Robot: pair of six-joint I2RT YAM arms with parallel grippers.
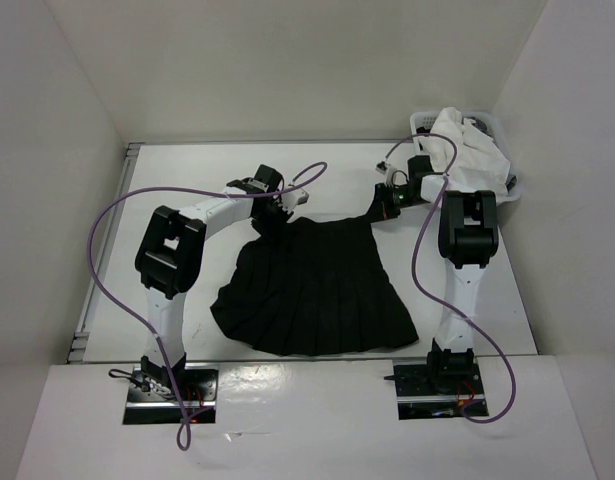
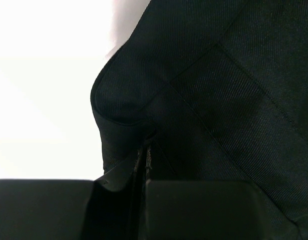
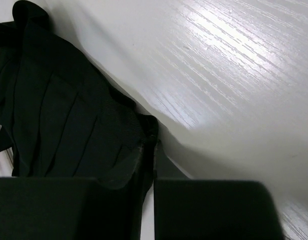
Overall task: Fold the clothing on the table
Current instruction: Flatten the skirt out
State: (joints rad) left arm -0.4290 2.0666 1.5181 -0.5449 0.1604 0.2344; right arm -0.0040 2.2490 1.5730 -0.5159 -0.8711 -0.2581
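1. Container: a white plastic basket point(image 1: 421, 122) stands in the upper right of the overhead view, at the far right corner of the bench point(image 1: 207, 160). A white cloth garment point(image 1: 465, 150) is heaped in it and spills over its near rim.
2. Task object: the black pleated skirt point(image 1: 312, 285) lies at the centre of the overhead view. Its narrow waistband is toward the top of the frame and its wide hem is fanned toward the bottom.
3. Left tool point(image 1: 275, 218): at the waistband's upper left corner. In the left wrist view its fingers are together, clamped on a rounded fold of the skirt point(image 2: 219, 100), with the bright bench point(image 2: 43, 100) to the left.
4. Right tool point(image 1: 385, 208): at the waistband's upper right corner, just left of the basket. In the right wrist view its fingers are pinched on the skirt's point(image 3: 58, 115) corner, over bare bench point(image 3: 234, 75).
5. Surroundings: a thin metal rail point(image 1: 105, 250) runs along the bench's left edge. A purple cable point(image 1: 415, 255) hangs beside the right arm. White walls enclose the bench.
6. Obstruction: the right arm's upper links overlap the basket's near side in the overhead view.
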